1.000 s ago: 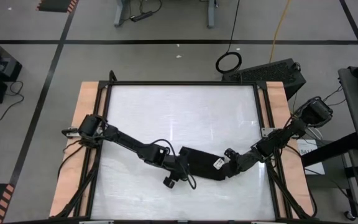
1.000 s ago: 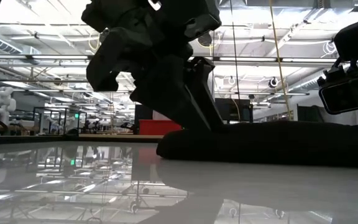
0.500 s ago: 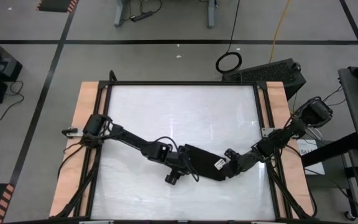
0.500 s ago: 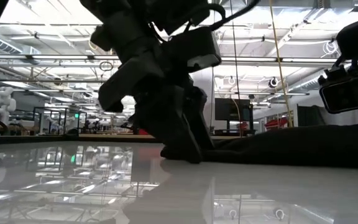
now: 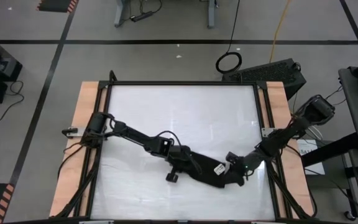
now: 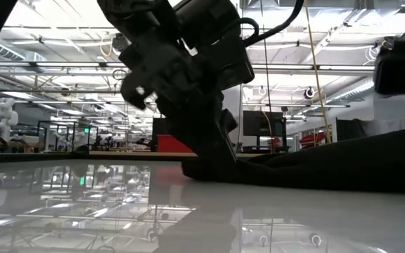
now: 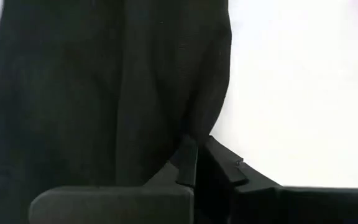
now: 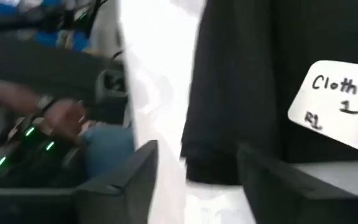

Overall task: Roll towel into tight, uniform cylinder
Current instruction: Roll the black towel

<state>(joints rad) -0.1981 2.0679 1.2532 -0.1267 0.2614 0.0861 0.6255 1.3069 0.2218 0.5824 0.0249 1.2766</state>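
The towel (image 5: pixel 207 174) lies bunched between the two hands. The left hand (image 5: pixel 188 169) has pinched one end; the right hand (image 5: pixel 236 172), fingers spread wide, straddles the tagged end. Rolling seems barely begun; next, the right hand draws away from the cloth.

A robotics lab hall: taped concrete floor (image 5: pixel 166 56), ceiling trusses (image 6: pixel 62 67) (other rigs stand behind).

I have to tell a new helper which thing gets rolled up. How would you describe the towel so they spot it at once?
Look at the white table, at its near half between the two dark arms. The towel is the flat black cloth lying there, pinched by the left gripper. Unlike the hard black grippers, it is soft and carries a small white tag.
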